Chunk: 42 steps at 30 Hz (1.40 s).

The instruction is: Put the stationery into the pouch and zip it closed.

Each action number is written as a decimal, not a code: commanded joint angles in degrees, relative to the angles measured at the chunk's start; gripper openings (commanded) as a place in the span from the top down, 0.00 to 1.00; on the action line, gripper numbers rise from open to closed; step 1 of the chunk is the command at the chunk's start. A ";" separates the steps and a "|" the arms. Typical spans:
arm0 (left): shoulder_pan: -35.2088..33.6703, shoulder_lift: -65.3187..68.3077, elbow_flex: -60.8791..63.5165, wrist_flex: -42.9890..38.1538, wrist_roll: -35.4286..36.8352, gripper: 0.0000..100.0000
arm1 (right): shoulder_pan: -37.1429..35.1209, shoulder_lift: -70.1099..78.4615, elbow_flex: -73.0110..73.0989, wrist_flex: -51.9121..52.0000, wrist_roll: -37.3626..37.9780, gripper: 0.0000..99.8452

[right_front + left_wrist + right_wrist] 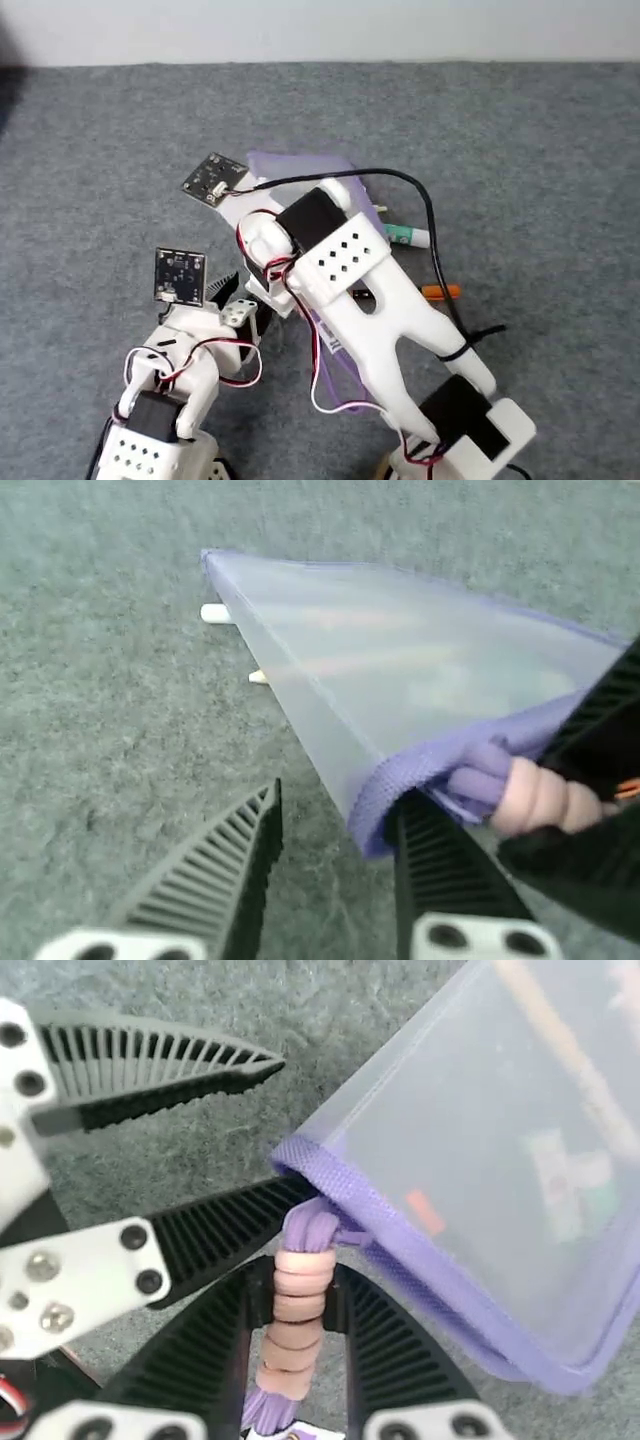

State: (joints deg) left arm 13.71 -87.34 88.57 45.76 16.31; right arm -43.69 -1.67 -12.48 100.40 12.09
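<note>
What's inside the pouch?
Through the pouch wall show a blurry orange streak and a green-white shape. They lie underneath, not inside.

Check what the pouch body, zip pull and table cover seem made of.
Pouch body: frosted translucent plastic, probably vinyl; things underneath show through blurred.
Zip pull: pink ribbed sleeve, rubbery-looking, on purple cord.
Table cover: grey felt or low carpet, matte and fuzzy.

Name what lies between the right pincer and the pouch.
A pink ribbed zip pull on a purple cord: the right pincer is shut on it, and the cord leads to the corner of the pouch. The right wrist view shows this.
</note>
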 commanded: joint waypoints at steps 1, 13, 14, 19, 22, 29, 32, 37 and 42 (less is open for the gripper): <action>-0.09 0.18 -0.40 -0.97 -0.18 0.84 | -1.89 -4.44 -2.73 2.07 0.44 0.99; -0.44 0.18 -0.66 -0.97 -3.78 0.99 | -1.01 -5.67 -2.64 2.24 0.53 0.99; -0.53 0.18 -0.75 -0.97 -3.78 0.99 | -0.57 -6.02 -2.64 2.24 0.53 0.99; -0.53 0.18 -0.75 -0.62 -3.78 0.99 | 4.35 -7.96 -2.55 2.24 0.62 0.99; -0.53 0.18 -1.19 0.97 -3.78 0.99 | 9.54 -9.54 -2.55 2.24 0.79 0.99; -0.62 0.53 -5.85 6.51 -3.78 0.99 | 20.70 -13.49 2.29 2.24 11.16 0.99; -0.79 0.53 -7.08 8.09 -3.78 0.99 | 24.66 -15.69 6.33 1.98 11.78 0.99; -7.38 0.53 -7.60 9.23 -5.98 0.99 | 30.37 -19.38 11.08 1.54 11.78 0.99; -10.81 0.53 -11.12 14.24 -9.93 0.99 | 35.38 -21.41 13.27 1.45 11.78 0.99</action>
State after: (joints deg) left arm 6.15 -87.34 81.45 57.19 8.13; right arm -12.92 -19.69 0.79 100.40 23.34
